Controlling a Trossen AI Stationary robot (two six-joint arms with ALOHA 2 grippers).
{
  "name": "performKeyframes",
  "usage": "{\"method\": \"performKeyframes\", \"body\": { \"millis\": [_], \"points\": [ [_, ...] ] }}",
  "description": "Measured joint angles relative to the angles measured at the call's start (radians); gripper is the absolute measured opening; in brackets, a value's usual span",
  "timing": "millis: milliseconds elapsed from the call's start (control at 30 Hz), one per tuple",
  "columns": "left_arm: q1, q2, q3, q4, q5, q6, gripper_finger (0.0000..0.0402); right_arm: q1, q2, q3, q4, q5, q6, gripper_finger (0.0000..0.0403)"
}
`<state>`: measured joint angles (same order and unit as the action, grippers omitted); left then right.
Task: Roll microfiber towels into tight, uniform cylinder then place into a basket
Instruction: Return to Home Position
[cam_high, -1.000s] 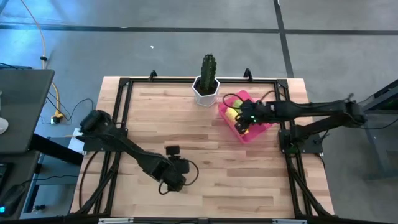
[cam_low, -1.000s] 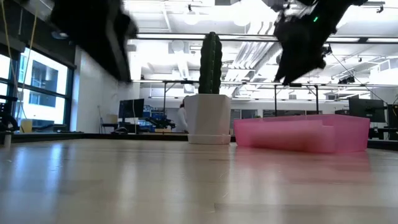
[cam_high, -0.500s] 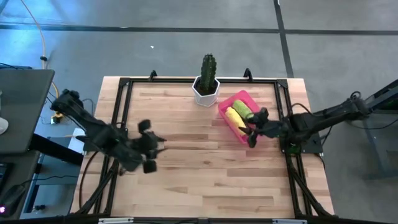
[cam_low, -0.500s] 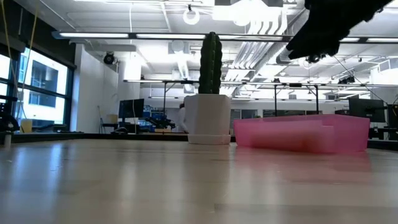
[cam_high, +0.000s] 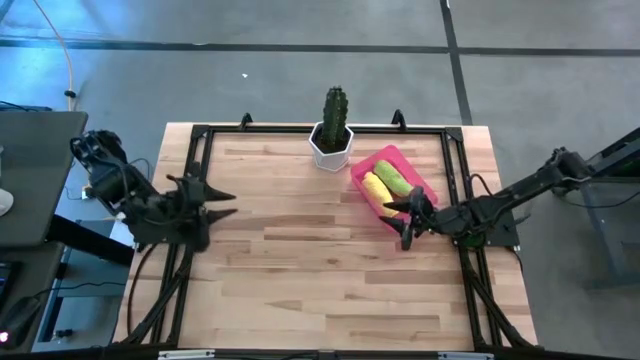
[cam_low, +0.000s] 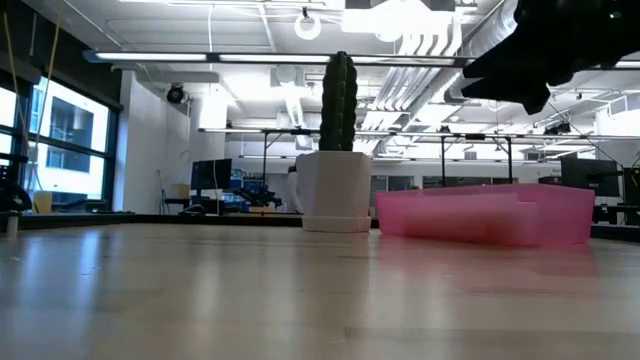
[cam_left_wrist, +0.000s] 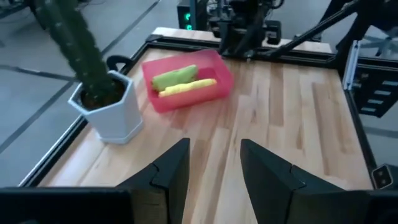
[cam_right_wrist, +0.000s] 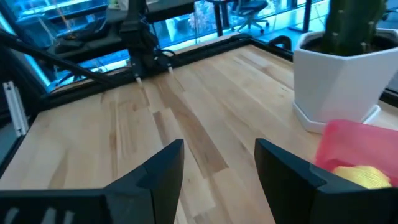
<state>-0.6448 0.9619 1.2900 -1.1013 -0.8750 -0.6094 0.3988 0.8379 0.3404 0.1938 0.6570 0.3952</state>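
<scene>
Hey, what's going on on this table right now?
Nothing is being held. The rolled yellow microfiber towel and the rolled lime green microfiber towel lie side by side in the shallow pink plastic tray, next to the white hexagonal cactus pot. The left gripper is open at the table's left edge; the right gripper is open beside the tray.

Basket (cam_high: 392, 152): pink, shallow, far right.
Yellow towel (cam_high: 375, 187): rolled, in your basket, left side.
Green towel (cam_high: 394, 177): rolled, just beside it, right side.

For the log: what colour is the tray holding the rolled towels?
The tray is bright pink; the left wrist view shows it best.
</scene>
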Motion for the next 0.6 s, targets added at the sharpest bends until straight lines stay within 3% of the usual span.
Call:
{"method": "performKeyframes", "body": {
  "millis": [233, 433, 600],
  "points": [
    [-0.005, -0.073, 0.000, -0.119, -0.031, -0.118, 0.0131, 0.042, 0.021, -0.114, 0.219, 0.064, 0.005, 0.0188],
    [-0.005, -0.092, 0.000, -0.140, -0.040, -0.122, 0.0131, 0.057, 0.046, -0.226, 0.440, 0.082, -0.004, 0.0188],
    [-0.005, -0.091, 0.000, -0.170, -0.049, -0.122, 0.0131, 0.057, 0.041, -0.277, 0.485, 0.079, -0.013, 0.0188]
  ]
}}
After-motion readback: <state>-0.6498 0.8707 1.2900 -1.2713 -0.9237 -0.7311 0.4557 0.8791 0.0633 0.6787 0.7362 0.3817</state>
